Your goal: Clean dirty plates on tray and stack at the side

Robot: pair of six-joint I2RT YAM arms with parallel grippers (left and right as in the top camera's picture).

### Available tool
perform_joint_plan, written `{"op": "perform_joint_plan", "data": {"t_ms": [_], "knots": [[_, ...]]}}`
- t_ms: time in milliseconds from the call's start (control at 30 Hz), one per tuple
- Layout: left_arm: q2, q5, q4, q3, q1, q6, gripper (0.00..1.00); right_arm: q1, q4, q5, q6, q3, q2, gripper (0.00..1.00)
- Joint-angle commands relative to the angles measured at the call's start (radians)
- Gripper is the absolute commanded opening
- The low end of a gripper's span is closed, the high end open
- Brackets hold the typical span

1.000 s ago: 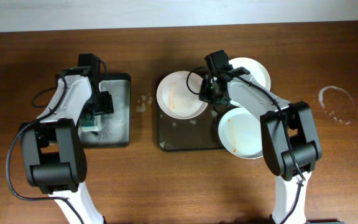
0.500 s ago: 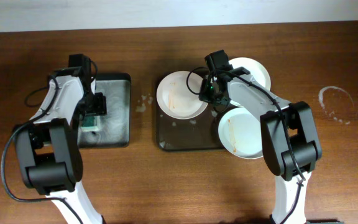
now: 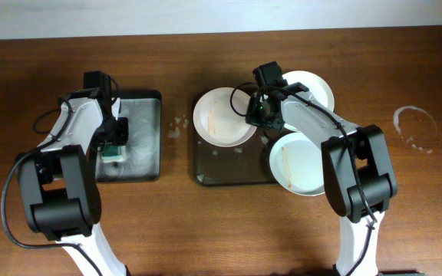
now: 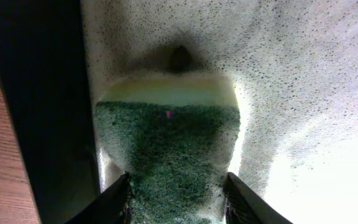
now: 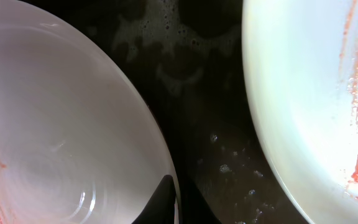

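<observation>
Three white plates lie on the large dark tray (image 3: 232, 170): a left plate (image 3: 219, 116) with orange smears, a back right plate (image 3: 317, 87), and a front right plate (image 3: 301, 165) with an orange streak. My right gripper (image 3: 258, 115) is shut on the left plate's right rim; in the right wrist view one finger (image 5: 178, 208) lies inside that plate (image 5: 61, 124), with a smeared plate (image 5: 316, 93) to the right. My left gripper (image 3: 114, 132) hangs over a green sponge (image 3: 113, 153); its open fingers (image 4: 178, 202) straddle the sponge (image 4: 166, 143).
The sponge lies in a smaller narrow dark tray (image 3: 148, 130) with a grey soapy inside (image 4: 291, 74), left of the large tray. Soap bubbles dot the wet tray floor (image 5: 210, 124) between the plates. A white ring mark (image 3: 414, 126) is on the wooden table at the right.
My left gripper has shifted left over the small tray and now sits above the sponge. The right arm and the plates have not moved.
</observation>
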Motion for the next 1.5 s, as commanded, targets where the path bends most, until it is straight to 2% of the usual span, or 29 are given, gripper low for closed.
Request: {"op": "perform_joint_plan", "data": {"t_ms": [0, 167, 367, 667, 1000, 1267, 1467], "knots": [[0.005, 0.014, 0.006, -0.009, 0.004, 0.003, 0.35, 0.003, 0.006, 0.005, 0.002, -0.004, 0.019, 0.06], [0.005, 0.014, 0.006, -0.008, 0.003, 0.002, 0.17, 0.003, 0.006, 0.005, 0.002, -0.004, 0.019, 0.06], [0.005, 0.021, 0.024, -0.008, 0.000, -0.044, 0.01, 0.003, 0.006, 0.005, 0.002, -0.004, 0.019, 0.06], [0.005, 0.041, 0.023, -0.001, -0.013, -0.056, 0.01, 0.003, 0.005, 0.005, 0.002, -0.004, 0.019, 0.06], [-0.003, 0.097, -0.188, 0.219, -0.049, -0.070, 0.01, 0.003, 0.003, 0.005, 0.002, -0.004, 0.019, 0.06], [-0.003, 0.102, -0.183, 0.229, -0.151, -0.070, 0.01, 0.003, -0.002, -0.017, 0.002, -0.004, 0.019, 0.06], [-0.003, 0.155, -0.187, 0.229, -0.152, -0.070, 0.01, 0.003, -0.036, -0.051, -0.025, -0.004, 0.019, 0.04]]}}
